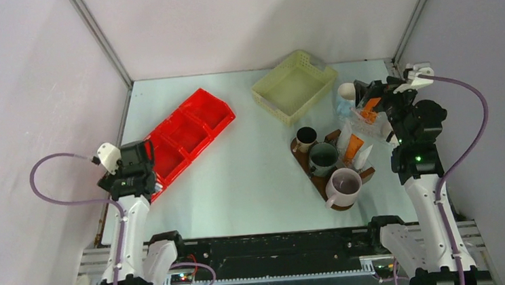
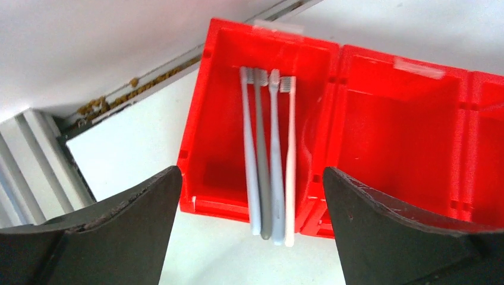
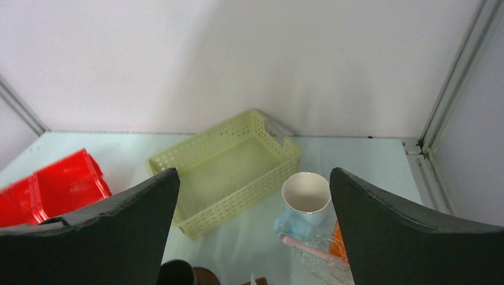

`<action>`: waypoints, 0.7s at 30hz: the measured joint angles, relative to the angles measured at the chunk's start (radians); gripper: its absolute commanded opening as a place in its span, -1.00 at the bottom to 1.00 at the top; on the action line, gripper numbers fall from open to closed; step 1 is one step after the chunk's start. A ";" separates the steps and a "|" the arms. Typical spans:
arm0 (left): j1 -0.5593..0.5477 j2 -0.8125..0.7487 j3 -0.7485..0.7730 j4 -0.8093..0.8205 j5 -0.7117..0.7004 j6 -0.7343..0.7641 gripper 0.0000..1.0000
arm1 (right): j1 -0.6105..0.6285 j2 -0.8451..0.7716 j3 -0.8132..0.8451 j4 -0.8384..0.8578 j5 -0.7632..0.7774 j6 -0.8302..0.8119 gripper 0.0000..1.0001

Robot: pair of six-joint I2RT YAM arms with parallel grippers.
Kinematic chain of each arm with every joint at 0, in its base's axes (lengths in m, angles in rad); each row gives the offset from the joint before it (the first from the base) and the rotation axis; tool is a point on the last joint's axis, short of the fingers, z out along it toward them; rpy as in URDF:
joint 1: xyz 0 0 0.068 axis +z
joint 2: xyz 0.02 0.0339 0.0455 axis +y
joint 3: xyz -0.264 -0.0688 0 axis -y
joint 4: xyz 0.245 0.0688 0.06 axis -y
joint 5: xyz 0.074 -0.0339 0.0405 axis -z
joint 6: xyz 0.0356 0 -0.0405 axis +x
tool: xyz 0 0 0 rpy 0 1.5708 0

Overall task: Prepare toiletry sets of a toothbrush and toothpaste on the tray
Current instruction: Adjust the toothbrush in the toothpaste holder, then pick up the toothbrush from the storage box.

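The dark wooden tray [image 1: 319,179] at the right carries a small dark brown mug [image 1: 305,139], a dark green mug [image 1: 323,157] and a mauve-grey mug [image 1: 344,186]. An orange toothpaste tube [image 1: 353,147] and white tubes [image 1: 363,155] lie beside the mugs. Several slim toothbrushes [image 2: 270,166] lie side by side in the end compartment of the red bin [image 2: 392,130], handles sticking out over its rim. My left gripper [image 2: 251,178] hovers open above them, empty. My right gripper [image 3: 252,178] is open and empty behind the tray.
A pale yellow mesh basket [image 3: 226,166] stands at the back. A light blue mug [image 3: 306,205] sits by a clear dish [image 3: 324,264] holding a pink toothbrush [image 3: 309,248], below my right gripper [image 1: 367,98]. The red bin [image 1: 188,134] lies diagonally at the left.
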 measured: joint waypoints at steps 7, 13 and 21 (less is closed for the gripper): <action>0.103 0.072 0.000 -0.072 0.075 -0.124 0.76 | 0.041 -0.011 -0.012 0.048 0.152 0.167 0.99; 0.208 0.127 0.000 -0.065 0.158 -0.175 0.42 | 0.106 -0.025 -0.013 0.045 0.277 0.238 0.99; 0.246 0.261 -0.002 -0.015 0.258 -0.229 0.10 | 0.097 -0.079 -0.013 0.042 0.307 0.262 0.99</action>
